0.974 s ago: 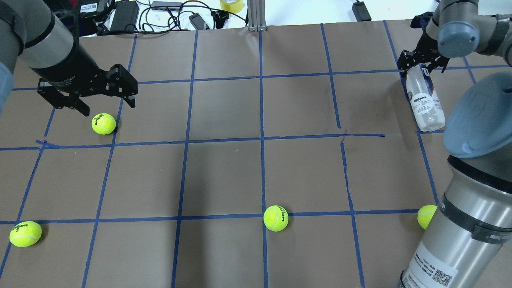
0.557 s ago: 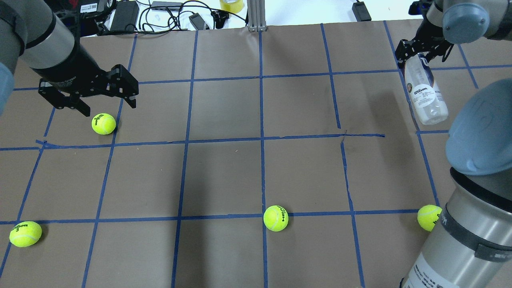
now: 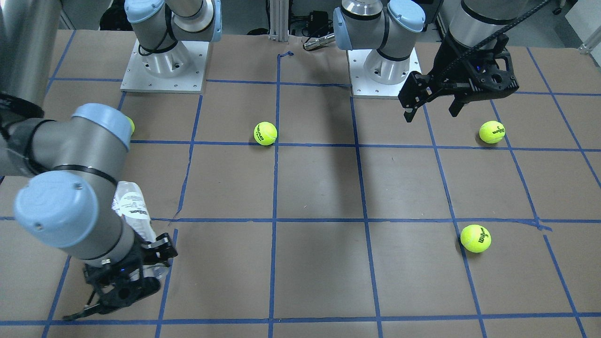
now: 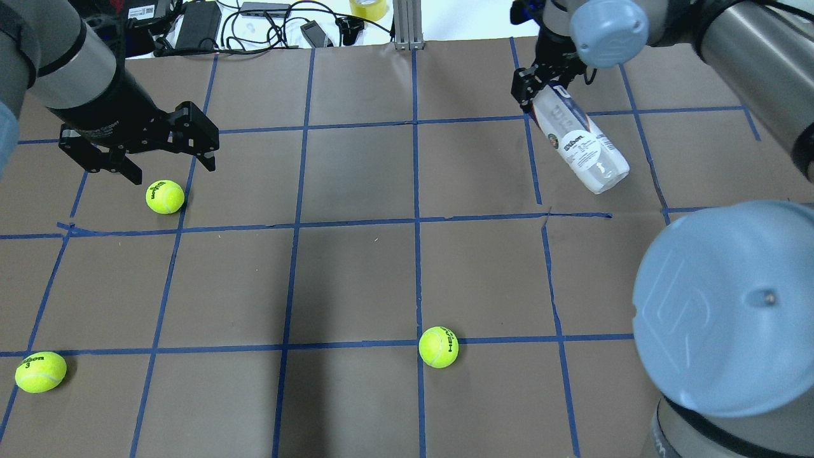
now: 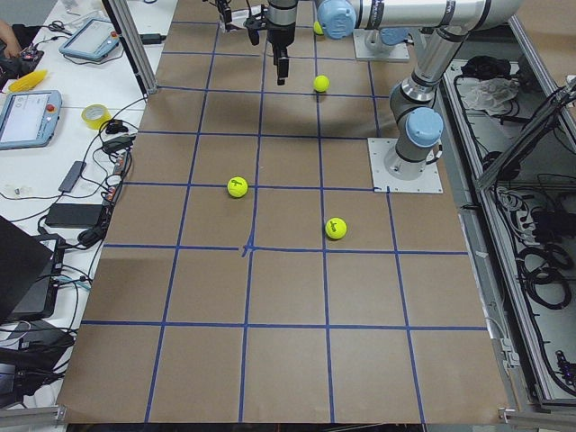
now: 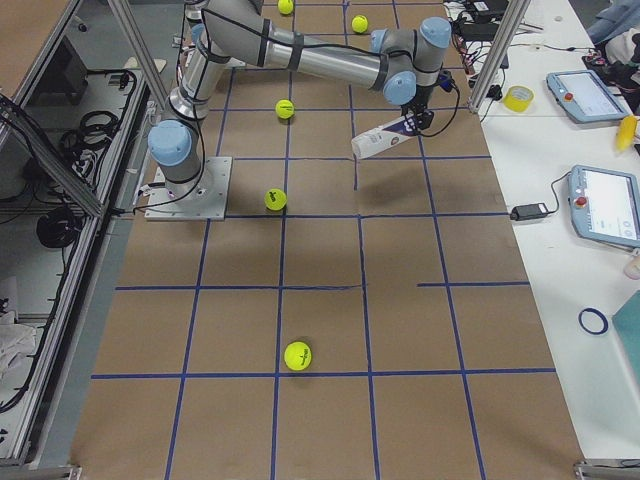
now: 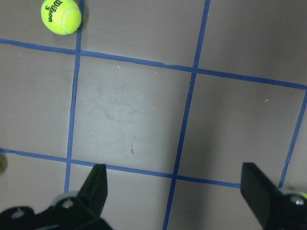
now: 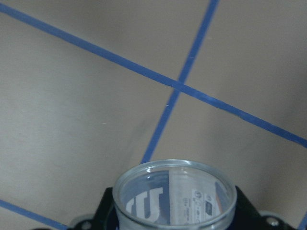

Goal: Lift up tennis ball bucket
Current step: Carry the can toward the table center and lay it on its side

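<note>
The tennis ball bucket [image 4: 582,143] is a clear can with a white and navy Wilson label. My right gripper [image 4: 540,86] is shut on its top end and holds it tilted in the air above the table's far right part. The bucket [image 3: 131,206] hangs off the right gripper [image 3: 141,263] in the front view, and also shows in the right side view [image 6: 385,138]. The right wrist view looks down the bucket's clear round end [image 8: 175,201]. My left gripper [image 4: 172,172] is open and empty, high above the table.
Tennis balls lie at the near left [image 4: 39,372] and near middle [image 4: 438,346]. Cables, adapters and a tape roll [image 4: 369,7] sit beyond the table's far edge. My right arm's elbow [image 4: 731,305] looms large over the near right corner.
My right gripper has carried the bucket up and to the left, from the far right edge towards the middle, and the bucket tilts more. The left arm has not moved.
</note>
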Available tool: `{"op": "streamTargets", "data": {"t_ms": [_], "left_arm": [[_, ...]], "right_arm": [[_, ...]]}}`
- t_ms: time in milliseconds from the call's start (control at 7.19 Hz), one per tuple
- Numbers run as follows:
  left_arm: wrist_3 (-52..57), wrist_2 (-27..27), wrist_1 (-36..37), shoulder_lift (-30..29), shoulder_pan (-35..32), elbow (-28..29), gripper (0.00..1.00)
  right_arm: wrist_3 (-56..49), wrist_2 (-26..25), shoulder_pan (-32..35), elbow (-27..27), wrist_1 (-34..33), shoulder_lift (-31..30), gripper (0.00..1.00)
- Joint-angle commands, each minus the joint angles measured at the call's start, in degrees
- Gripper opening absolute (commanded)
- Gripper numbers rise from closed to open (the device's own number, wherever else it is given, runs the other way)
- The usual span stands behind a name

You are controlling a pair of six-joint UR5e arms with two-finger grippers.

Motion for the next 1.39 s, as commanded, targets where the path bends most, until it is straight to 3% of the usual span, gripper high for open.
{"op": "streamTargets", "data": {"t_ms": [0, 278, 696, 1113, 1252], "left_arm": [[0.0, 0.8, -0.4, -0.2, 0.0, 0.0, 1.00], [0.0, 0.9, 0.2, -0.6, 1.4, 0.8, 1.00], [2.2, 0.4, 0.3, -1.0, 4.7, 0.9, 1.00], [4.7, 0.8, 0.2, -1.0, 5.5, 0.3, 1.00], [4.7, 1.1, -0.6, -0.8, 5.7, 0.1, 1.00]], "right_arm": [[-5.6, -0.2, 13.0, 0.8, -5.9, 0.7, 0.53], [-18.5, 0.0, 17.6, 2.4, -15.1, 3.0, 0.53], [-34.9, 1.2, 23.5, 2.4, -19.4, 5.6, 0.60], [-36.3, 1.0, 28.0, 4.1, -21.4, 5.7, 0.64], [-36.4, 1.0, 28.1, 6.6, -24.9, 5.7, 0.67]]}}
